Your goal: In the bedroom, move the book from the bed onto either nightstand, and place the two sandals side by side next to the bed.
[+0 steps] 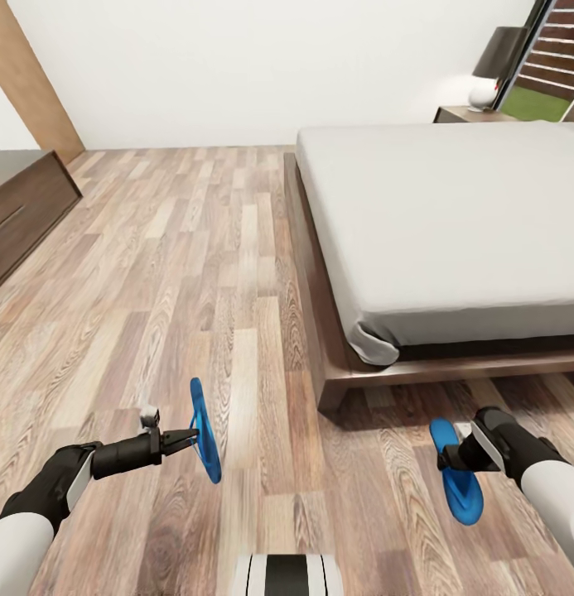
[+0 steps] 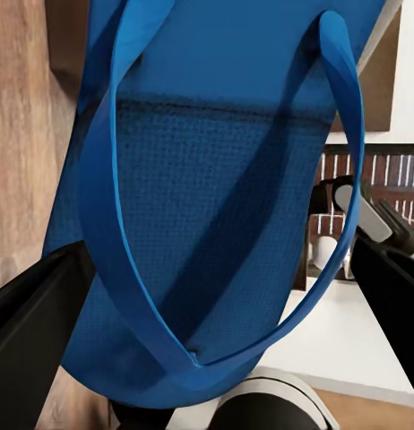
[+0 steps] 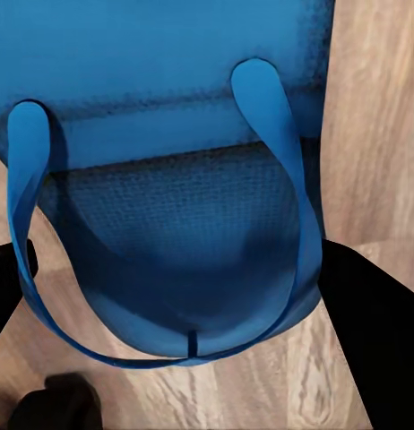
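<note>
My left gripper is shut on one blue sandal, held on edge above the wooden floor, left of the bed's foot corner. In the left wrist view that sandal spans the space between the black fingers. My right gripper is shut on the other blue sandal, held low over the floor just in front of the bed's foot. The right wrist view has its sole and straps close up. The bed has a plain grey mattress on a dark frame. The nightstand with its lamp stands far right. The book is out of view.
A long low dark wooden cabinet stands along the left wall. Open wood floor stretches between it and the bed. A window with greenery lies behind the nightstand. The bed's dark frame corner juts out between my two arms.
</note>
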{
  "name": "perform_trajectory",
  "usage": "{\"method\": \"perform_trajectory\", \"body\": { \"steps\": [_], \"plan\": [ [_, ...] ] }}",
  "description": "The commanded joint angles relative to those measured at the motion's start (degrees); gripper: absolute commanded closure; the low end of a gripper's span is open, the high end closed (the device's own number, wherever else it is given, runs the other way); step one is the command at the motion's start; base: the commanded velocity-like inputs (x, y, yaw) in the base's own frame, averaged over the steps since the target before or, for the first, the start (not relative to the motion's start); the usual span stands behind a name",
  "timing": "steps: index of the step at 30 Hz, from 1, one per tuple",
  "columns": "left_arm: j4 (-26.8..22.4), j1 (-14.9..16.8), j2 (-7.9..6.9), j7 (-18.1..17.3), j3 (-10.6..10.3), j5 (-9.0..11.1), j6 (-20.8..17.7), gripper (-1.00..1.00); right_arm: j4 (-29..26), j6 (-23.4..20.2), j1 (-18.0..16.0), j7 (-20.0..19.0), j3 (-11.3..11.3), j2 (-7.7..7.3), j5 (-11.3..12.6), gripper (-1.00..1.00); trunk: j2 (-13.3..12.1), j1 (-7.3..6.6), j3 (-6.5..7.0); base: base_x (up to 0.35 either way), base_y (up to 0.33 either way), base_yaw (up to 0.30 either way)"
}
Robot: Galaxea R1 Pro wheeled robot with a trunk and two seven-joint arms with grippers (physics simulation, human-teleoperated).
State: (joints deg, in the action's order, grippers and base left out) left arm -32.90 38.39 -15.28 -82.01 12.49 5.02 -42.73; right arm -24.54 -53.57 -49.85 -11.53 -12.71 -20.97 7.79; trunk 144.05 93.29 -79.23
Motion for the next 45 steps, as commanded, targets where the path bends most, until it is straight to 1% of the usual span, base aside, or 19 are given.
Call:
{"method": "perform_trajectory", "body": {
  "steps": [1, 7, 18, 22, 26, 34, 45],
  "plan": [
    [0.00, 0.02, -0.01, -0.16, 0.06, 0.07, -0.53, 1.00, -0.07, -0.22, -0.11, 0.42, -0.47, -0.08, 0.71, 1.00, 0.03, 0.01, -0.27, 0.000, 0.000, 0.000],
    [0.02, 0.02, -0.11, -0.24, 0.08, 0.07, -0.36, 1.00, -0.07, -0.22, -0.58, 0.76, -0.47, -0.04, 0.88, 1.00, 0.11, 0.17, -1.60, 0.000, 0.000, 0.000],
    [0.02, 0.02, -0.25, -0.40, 0.08, 0.07, -0.34, 1.00, -0.07, -0.22, -2.31, 0.88, -0.47, 0.57, 0.50, 1.00, 0.26, 0.45, -4.03, 0.000, 0.000, 0.000],
    [0.02, 0.02, -0.29, -2.46, 0.08, -0.01, -0.25, 1.00, -0.07, -0.22, -2.88, 0.89, -0.47, 0.62, 0.50, 1.00, 0.31, 0.55, -4.92, 0.000, 0.000, 0.000],
    [0.08, 0.02, -0.42, -3.50, 0.08, -0.15, -0.24, 1.00, -0.07, -0.24, -3.64, 0.89, -0.47, 0.65, 0.43, 1.00, 0.37, 0.66, -5.81, 0.000, 0.000, 0.000],
    [0.11, 0.02, -0.45, -3.76, 0.08, -0.19, -0.25, 1.00, -0.07, -1.77, -4.32, 0.89, -0.47, 0.75, 0.45, 1.00, 0.47, 0.86, -7.58, 0.000, 0.000, 0.000],
    [0.11, 0.02, -0.45, -3.77, 0.08, -0.19, -0.25, 1.00, -0.07, -2.06, -4.88, 0.97, -0.47, 0.62, 0.47, 1.00, 0.62, 1.15, -10.02, 0.000, 0.000, 0.000]
  ]
}}
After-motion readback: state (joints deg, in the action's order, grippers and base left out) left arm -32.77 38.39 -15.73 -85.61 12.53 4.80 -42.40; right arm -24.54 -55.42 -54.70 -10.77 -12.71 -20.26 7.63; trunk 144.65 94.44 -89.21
